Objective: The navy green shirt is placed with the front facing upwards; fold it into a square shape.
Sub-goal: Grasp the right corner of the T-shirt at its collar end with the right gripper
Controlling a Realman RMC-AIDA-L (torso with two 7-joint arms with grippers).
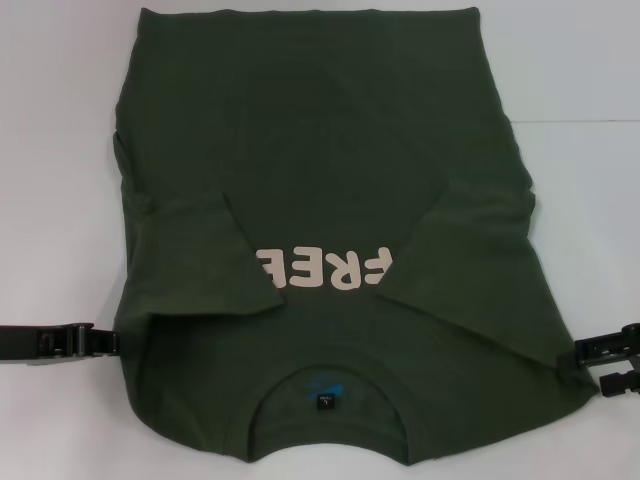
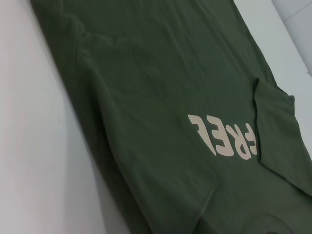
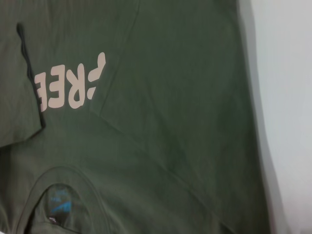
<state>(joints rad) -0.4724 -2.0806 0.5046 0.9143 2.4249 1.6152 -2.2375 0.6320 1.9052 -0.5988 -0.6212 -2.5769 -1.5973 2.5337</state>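
- The navy green shirt (image 1: 330,190) lies face up on the white worktop (image 1: 60,150), collar nearest the robot; both sleeves are folded inward over the lettering, narrowing it toward a square.
- The left claw (image 1: 100,343) sits at the shirt's edge; I cannot tell its opening.
- The right claw (image 1: 612,362) rests opposite, parted, holding nothing.

One navy green shirt (image 1: 330,150), two grippers: left gripper (image 1: 108,343), right gripper (image 1: 585,362)

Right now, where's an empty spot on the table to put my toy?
Bare white table lies left of the green FREE shirt, and more to its right. The middle is covered by shirt. The left gripper and right gripper crowd its collar-end corners.
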